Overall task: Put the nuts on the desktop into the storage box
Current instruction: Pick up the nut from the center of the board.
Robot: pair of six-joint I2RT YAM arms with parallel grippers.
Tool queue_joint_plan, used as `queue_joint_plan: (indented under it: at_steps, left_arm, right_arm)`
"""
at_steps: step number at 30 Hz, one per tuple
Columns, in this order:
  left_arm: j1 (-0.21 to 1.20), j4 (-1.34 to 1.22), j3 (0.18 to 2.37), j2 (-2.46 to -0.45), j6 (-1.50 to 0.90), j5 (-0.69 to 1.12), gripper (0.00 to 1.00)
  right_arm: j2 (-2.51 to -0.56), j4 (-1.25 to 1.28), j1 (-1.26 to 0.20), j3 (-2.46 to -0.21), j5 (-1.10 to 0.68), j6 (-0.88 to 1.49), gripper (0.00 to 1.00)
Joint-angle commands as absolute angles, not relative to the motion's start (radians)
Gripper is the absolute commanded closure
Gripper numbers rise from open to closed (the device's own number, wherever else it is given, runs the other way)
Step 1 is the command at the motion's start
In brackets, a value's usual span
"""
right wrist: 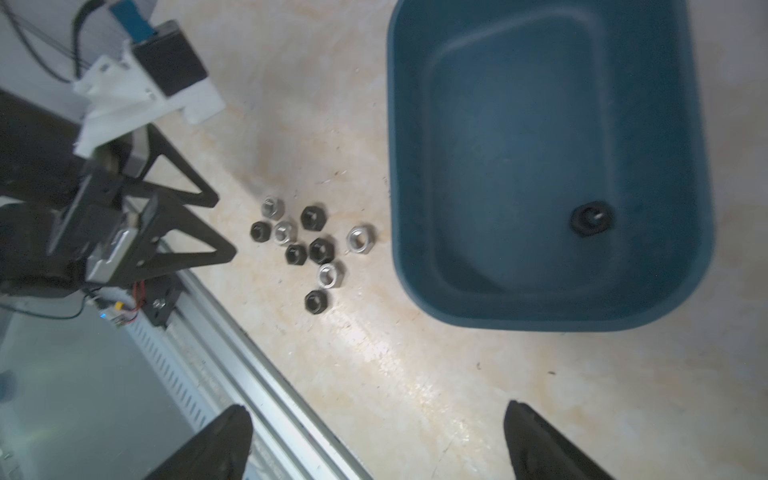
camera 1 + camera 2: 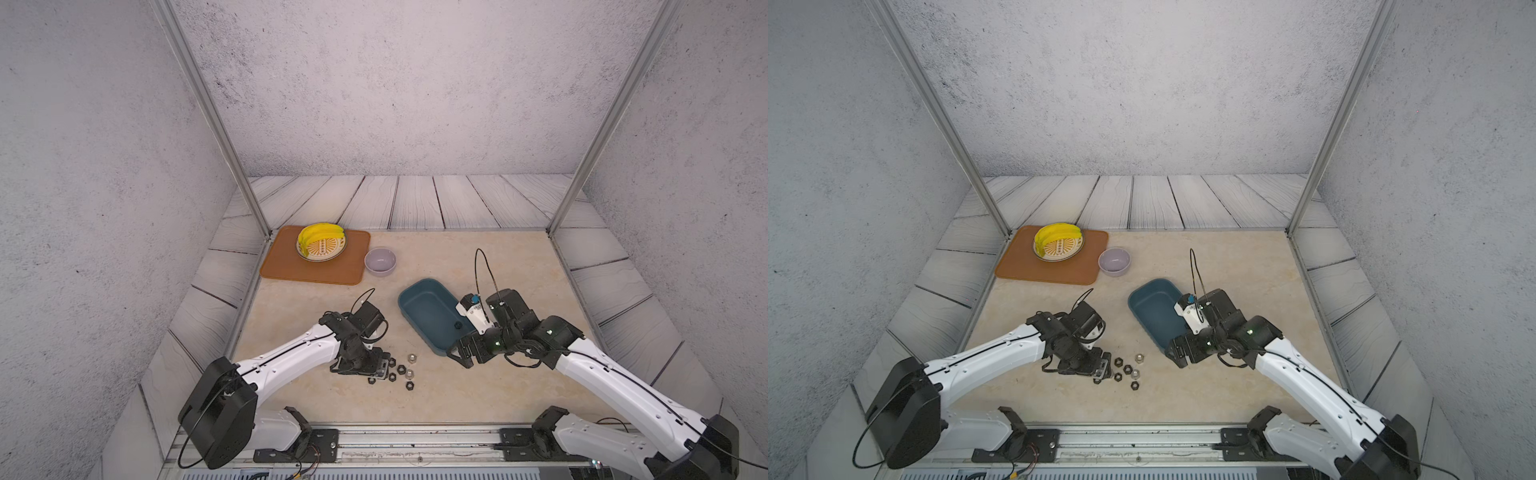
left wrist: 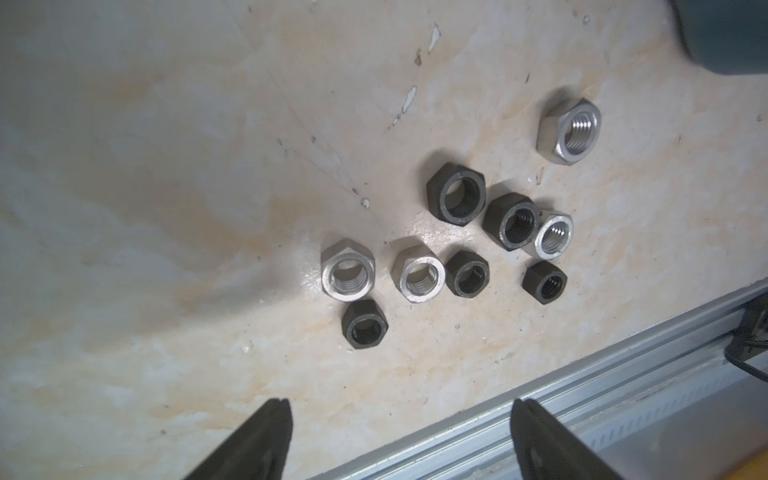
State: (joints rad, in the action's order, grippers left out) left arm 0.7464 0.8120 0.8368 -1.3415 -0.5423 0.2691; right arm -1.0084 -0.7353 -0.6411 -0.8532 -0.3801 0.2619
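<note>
Several black and silver nuts (image 2: 401, 369) (image 2: 1128, 368) lie in a tight cluster on the desktop (image 2: 457, 395), left of the storage box (image 2: 428, 309) (image 2: 1156, 309). In the left wrist view a black nut (image 3: 462, 194) and a silver nut (image 3: 569, 131) show clearly. My left gripper (image 2: 384, 368) (image 3: 400, 409) (image 1: 226, 226) is low at the cluster's left edge, open, with nothing between its fingers. My right gripper (image 2: 457, 356) (image 1: 376, 409) hovers open and empty over the box's near corner. One black nut (image 2: 458, 325) (image 1: 591, 218) lies inside the box (image 1: 540, 124).
An orange mat (image 2: 286, 268) at the back left carries a patterned plate (image 2: 328, 253) with bananas (image 2: 316, 237). A lavender bowl (image 2: 380, 261) stands beside it. An aluminium rail (image 2: 415, 436) runs along the front edge, and metal posts stand at the back corners.
</note>
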Motion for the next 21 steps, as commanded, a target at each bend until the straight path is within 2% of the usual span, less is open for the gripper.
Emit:
queue_joint_plan:
  at_steps: [1,7,14,21]
  left_arm:
    - [0.762,0.828,0.868,-1.364,-0.524,0.228,0.14]
    - [0.796,0.903,0.911,-1.461,-0.496,0.148,0.19]
    - [0.853,0.889,0.93,-1.544,-0.476,0.154,0.3]
    - [0.86,0.877,0.923,-1.592,-0.484,0.122,0.36]
  right_arm:
    - [-0.961,-0.696,-0.666,-0.814,-0.51,0.268,0.01]
    - [-0.934,-0.653,-0.729,-0.766,-0.538,0.272,0.01]
    - [-0.956,-0.635,-0.791,-0.759,-0.509,0.269,0.01]
    - [-0.951,-0.619,-0.813,-0.748,-0.488,0.275,0.01]
